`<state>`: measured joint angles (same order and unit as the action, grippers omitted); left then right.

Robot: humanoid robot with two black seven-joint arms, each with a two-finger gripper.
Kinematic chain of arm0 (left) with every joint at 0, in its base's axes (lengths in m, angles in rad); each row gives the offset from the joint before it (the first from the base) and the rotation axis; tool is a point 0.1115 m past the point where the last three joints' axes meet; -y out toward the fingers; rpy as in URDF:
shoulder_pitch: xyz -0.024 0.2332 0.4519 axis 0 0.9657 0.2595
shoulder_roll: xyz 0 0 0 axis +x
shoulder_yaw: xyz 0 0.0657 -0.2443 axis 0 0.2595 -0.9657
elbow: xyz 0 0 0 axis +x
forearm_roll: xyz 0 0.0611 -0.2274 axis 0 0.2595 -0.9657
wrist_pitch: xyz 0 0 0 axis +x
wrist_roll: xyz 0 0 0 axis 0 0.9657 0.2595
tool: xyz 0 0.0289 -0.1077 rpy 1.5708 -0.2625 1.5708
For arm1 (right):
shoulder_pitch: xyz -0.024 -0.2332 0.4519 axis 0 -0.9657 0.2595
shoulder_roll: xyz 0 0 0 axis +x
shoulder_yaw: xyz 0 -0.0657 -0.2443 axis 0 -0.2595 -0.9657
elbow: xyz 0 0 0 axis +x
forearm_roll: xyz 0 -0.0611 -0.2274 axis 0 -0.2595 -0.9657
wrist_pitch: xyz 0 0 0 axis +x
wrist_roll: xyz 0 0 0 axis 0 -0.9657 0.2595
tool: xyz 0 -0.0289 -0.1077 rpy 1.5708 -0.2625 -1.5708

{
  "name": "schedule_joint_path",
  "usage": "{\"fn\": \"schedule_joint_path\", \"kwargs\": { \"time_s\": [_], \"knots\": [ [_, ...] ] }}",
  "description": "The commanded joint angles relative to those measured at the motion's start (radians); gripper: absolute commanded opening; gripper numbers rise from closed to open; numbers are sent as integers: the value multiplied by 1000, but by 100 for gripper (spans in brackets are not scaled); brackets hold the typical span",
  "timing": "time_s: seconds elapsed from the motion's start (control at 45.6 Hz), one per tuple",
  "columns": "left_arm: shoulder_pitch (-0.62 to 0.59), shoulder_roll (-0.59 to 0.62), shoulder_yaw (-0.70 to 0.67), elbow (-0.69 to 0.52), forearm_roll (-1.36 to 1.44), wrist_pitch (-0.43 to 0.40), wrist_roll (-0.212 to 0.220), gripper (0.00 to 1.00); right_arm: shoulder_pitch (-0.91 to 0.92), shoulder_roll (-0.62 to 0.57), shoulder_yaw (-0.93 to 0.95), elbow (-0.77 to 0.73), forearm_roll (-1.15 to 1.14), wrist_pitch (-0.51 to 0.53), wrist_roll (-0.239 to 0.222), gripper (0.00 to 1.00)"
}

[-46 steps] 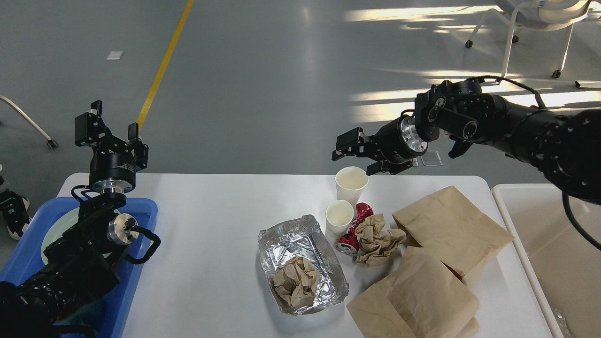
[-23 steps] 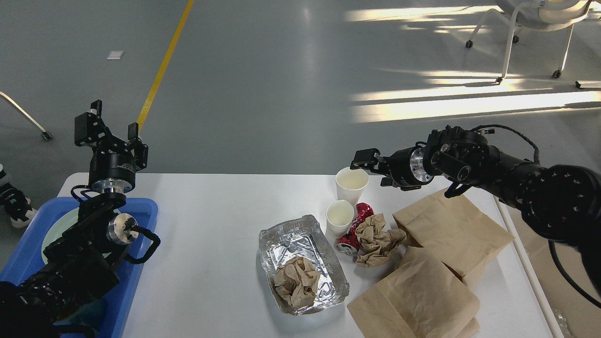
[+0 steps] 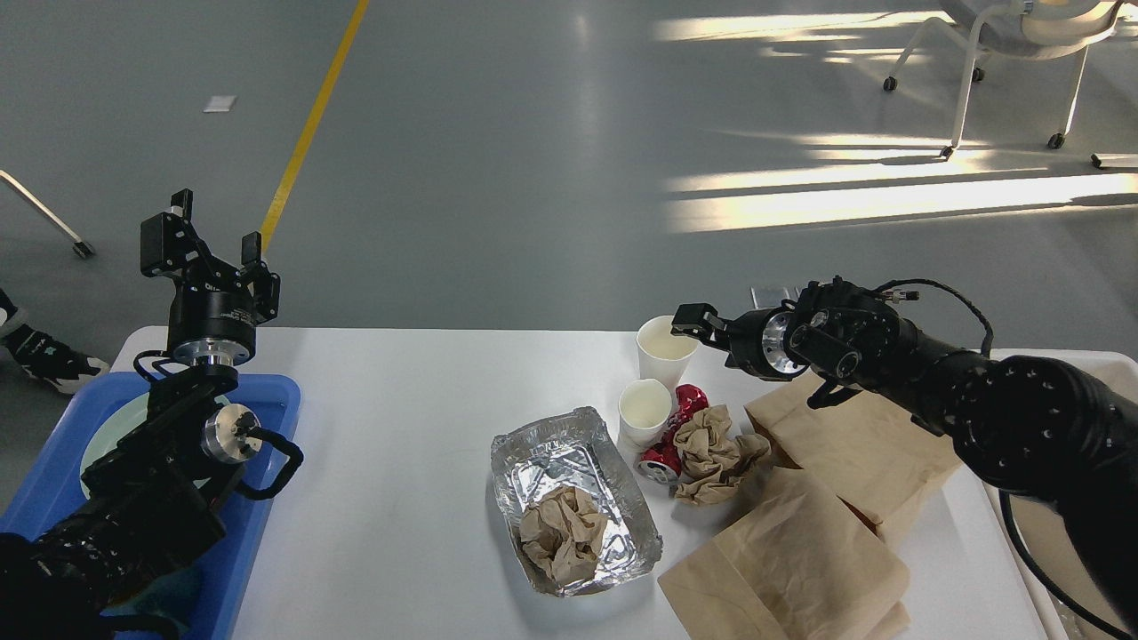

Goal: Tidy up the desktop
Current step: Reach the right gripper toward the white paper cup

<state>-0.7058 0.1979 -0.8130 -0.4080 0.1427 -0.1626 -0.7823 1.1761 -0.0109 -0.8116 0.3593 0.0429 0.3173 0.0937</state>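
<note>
1. White and matte, the desktop [image 3: 400, 498] fills the lower middle of my head view; a blue tray [image 3: 267, 516] sits on its left end, and a white bin [image 3: 1022, 524] shows just past its right edge.
2. My right gripper [image 3: 702, 327] reaches in from the right at the rim of the far paper cup [image 3: 665, 349]. One finger lies at the cup's right lip; the other I can't make out, so whether it is released or clenched I cannot tell.
3. My left gripper [image 3: 209, 247] stands upright above the tray's far end, fingers spread wide apart — grasping nothing.
4. A second, shorter paper cup [image 3: 644, 411] stands just in front of the first, touching a crushed red can [image 3: 669, 440].
5. A crumpled brown paper wad [image 3: 711, 452] rests against the can's right side.
6. A foil container [image 3: 569, 498] sits near the table's middle, holding another crumpled paper ball [image 3: 562, 532].
7. Two brown paper bags [image 3: 853, 444] lie on the right part of the desktop — the nearer one [image 3: 787, 560] overlaps the farther, and my right arm crosses above the farther bag.
</note>
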Motion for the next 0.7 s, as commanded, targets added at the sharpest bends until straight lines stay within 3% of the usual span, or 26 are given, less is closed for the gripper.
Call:
{"fn": "schedule_joint_path", "kwargs": {
  "time_s": [0.0,0.131,0.219,0.416,0.526,0.679],
  "knots": [
    [0,0,0,0,0,0,0,97,-4,5,3,6,0,-6,1,96],
    [0,0,0,0,0,0,0,97,-21,26,12,0,0,-11,0,93],
    [0,0,0,0,0,0,0,97,-27,31,6,0,-2,-18,-2,82],
    [0,0,0,0,0,0,0,97,-39,38,-3,-5,-5,-89,-3,81],
    [0,0,0,0,0,0,0,97,-49,52,-3,-23,-5,-99,-29,63],
    [0,0,0,0,0,0,0,97,-58,62,5,-23,-5,-99,-57,51]
  ]
}}
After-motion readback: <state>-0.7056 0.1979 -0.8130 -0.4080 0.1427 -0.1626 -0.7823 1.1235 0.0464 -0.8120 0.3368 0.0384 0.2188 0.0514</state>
